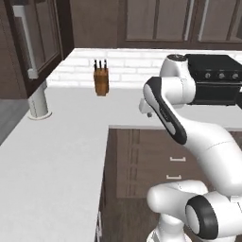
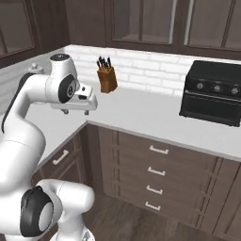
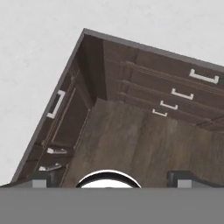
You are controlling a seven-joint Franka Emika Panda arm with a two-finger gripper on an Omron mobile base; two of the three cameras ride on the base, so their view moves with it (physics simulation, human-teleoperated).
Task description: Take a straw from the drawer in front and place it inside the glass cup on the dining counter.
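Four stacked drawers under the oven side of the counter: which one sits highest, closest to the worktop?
The top drawer, directly under the white worktop edge. Its silver handle is the highest and farthest right of the four; the other three step down toward the floor.

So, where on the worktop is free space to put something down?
Free: the wide stretch between the knife block and the oven, and the left wing in front of the block. Crowded: only the right end, under the oven.
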